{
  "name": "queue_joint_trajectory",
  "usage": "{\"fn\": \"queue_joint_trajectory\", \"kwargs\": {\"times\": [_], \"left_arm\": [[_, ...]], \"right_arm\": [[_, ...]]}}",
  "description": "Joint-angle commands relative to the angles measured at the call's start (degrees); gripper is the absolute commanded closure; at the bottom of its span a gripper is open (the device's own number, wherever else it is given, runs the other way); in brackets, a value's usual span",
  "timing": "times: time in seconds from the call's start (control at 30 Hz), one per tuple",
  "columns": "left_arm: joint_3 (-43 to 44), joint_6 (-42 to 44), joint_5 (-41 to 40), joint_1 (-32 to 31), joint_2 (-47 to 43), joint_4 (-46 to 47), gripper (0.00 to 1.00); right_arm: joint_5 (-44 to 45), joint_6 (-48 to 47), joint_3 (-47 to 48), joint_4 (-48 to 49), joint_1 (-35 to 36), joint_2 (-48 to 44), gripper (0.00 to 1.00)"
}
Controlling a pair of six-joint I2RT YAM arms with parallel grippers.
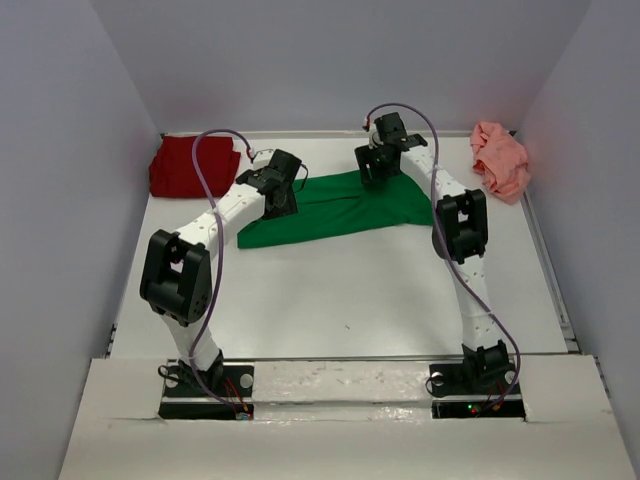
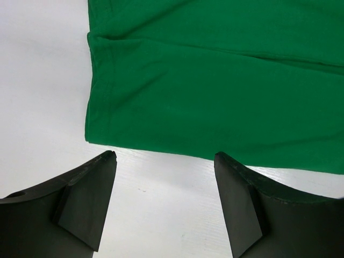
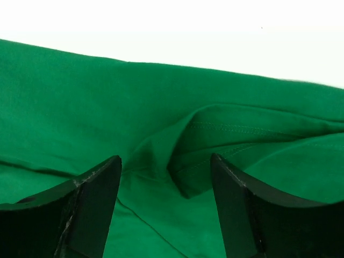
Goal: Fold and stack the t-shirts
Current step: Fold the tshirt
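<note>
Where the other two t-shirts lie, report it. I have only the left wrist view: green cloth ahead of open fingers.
Observer: The dark red t-shirt lies in the far left corner of the table and looks folded.
Operator: Now the pink one.
Observer: The salmon pink t-shirt sits crumpled by the far right edge.
Operator: Give me the right gripper.
Observer: The right gripper hangs open over a raised fold of the green t-shirt, holding nothing.
</note>
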Motion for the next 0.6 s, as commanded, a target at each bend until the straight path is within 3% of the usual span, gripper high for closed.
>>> {"fn": "queue_joint_trajectory", "kwargs": {"times": [0.0,0.3,0.5,0.57], "left_arm": [[-0.5,0.8,-0.4,0.2,-2.1,0.8,0.18],[-0.3,1.9,-4.1,0.3,0.0,1.3,0.17],[4.1,3.5,3.0,3.6,2.9,1.9,0.19],[5.7,4.6,3.5,5.2,3.8,1.6,0.25]], "right_arm": [[1.5,-2.7,0.7,2.1,0.1,-1.3,0.26],[7.9,0.8,-13.7,6.4,0.1,-14.1,0.25],[14.0,0.7,-19.6,6.5,0.1,-18.2,0.25],[15.0,0.6,-20.2,5.9,0.1,-19.1,0.24]]}}
